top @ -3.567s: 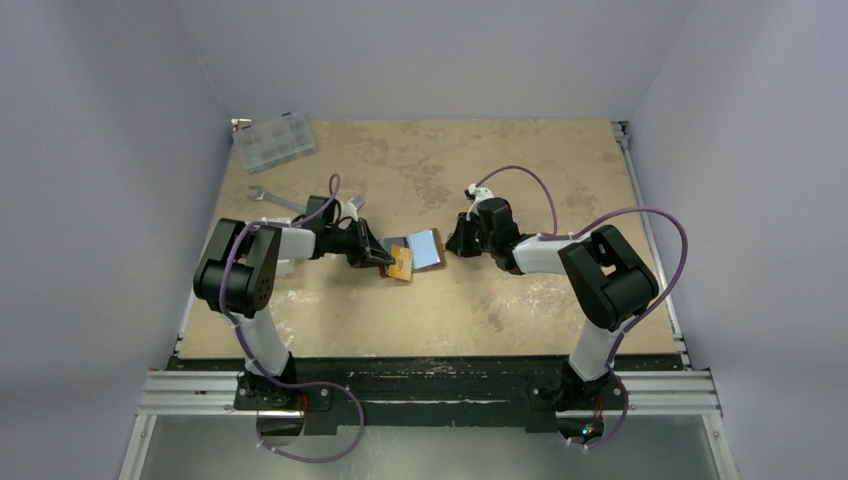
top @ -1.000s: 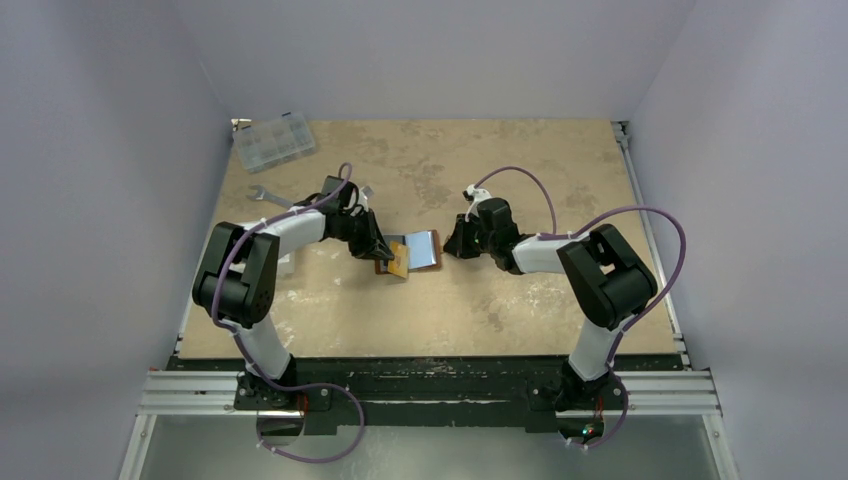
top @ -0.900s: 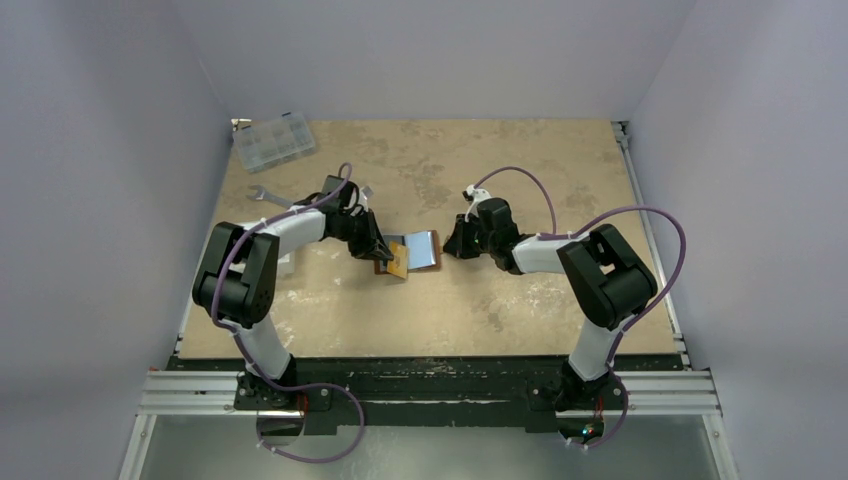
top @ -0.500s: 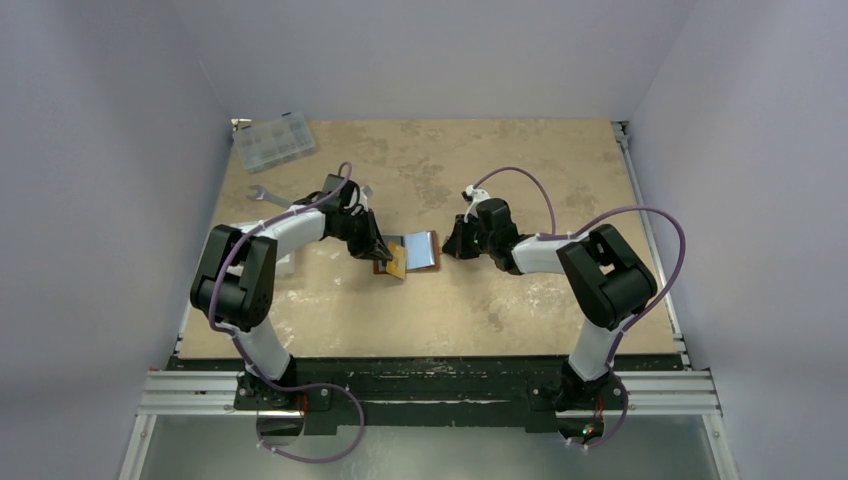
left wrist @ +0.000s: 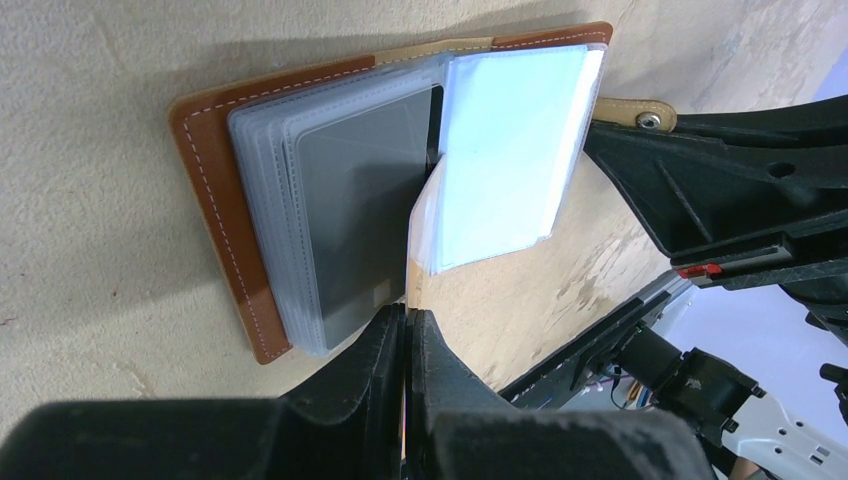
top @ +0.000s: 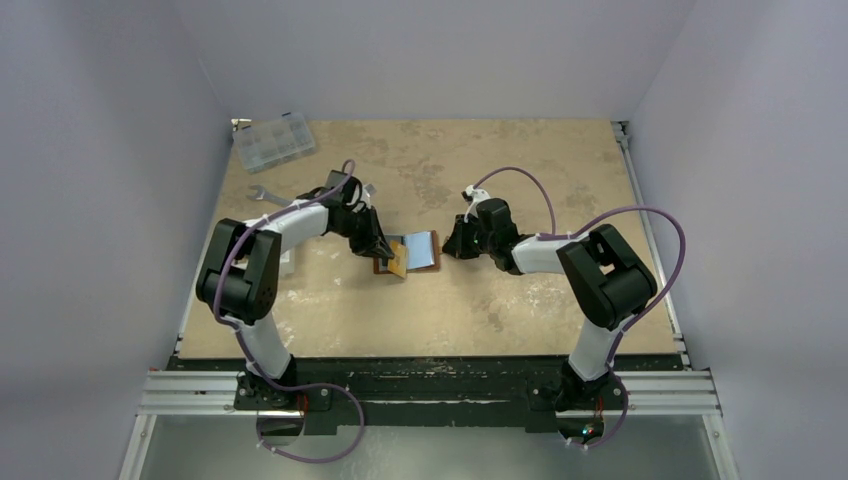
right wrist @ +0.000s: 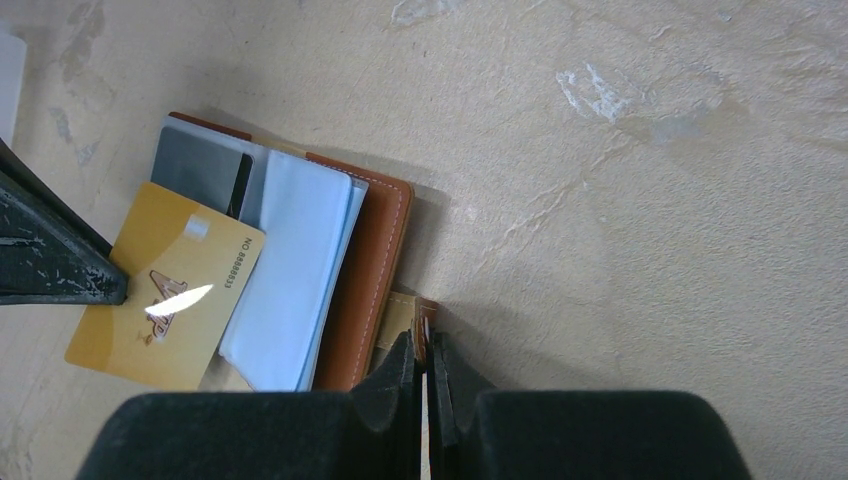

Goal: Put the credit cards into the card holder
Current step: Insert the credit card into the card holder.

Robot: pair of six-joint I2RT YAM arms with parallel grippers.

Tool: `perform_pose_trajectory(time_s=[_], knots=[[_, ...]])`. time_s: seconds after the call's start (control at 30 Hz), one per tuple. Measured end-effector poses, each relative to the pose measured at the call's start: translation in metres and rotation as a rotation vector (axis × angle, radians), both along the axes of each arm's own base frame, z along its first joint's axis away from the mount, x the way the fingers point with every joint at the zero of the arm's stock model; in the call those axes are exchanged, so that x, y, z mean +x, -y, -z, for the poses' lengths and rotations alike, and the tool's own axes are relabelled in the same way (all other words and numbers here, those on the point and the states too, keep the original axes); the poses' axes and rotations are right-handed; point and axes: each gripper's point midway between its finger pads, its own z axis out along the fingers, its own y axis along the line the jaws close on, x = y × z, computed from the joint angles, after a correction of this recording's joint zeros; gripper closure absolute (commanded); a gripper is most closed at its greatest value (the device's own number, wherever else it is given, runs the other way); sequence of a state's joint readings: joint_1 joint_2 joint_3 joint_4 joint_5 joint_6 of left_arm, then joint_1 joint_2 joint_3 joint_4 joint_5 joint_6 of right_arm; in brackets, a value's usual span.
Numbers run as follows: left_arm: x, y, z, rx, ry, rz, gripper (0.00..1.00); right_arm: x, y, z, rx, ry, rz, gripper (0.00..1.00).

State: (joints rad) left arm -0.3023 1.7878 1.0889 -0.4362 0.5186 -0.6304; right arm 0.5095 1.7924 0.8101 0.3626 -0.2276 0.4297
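- The card holder (top: 418,251) is laid open on the worktop (top: 500,170), between the two hands.
- The orange-yellow card (right wrist: 165,300) is pinched by one edge in the closed left hand (left wrist: 407,325), slanted over the clear sleeves (left wrist: 262,190).
- The card holder is clamped by its snap tab (right wrist: 398,320) in the closed right hand (right wrist: 424,355).
- A light blue card (right wrist: 290,280) is seen within the holder.

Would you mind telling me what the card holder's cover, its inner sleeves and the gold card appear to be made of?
Card holder cover: likely leather or imitation, matte tan-brown with pale edge stitching. Inner sleeves: clear flexible plastic, glossy, a dark card showing through. Gold card: apparently stiff plastic, semi-gloss, catching a bright glare streak.
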Motion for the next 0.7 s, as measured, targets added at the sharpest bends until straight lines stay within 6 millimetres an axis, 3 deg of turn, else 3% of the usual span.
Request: perform_pose_trajectory(time_s=[0.63,0.7], knots=[[0.004,0.010,0.001,-0.062,0.018,0.055,1.00,-0.001,0.001,0.001,-0.002,-0.003,0.000,1.00],[0.006,0.012,0.000,-0.075,0.028,0.059,1.00,-0.001,0.001,0.001,-0.002,-0.003,0.000,0.91]])
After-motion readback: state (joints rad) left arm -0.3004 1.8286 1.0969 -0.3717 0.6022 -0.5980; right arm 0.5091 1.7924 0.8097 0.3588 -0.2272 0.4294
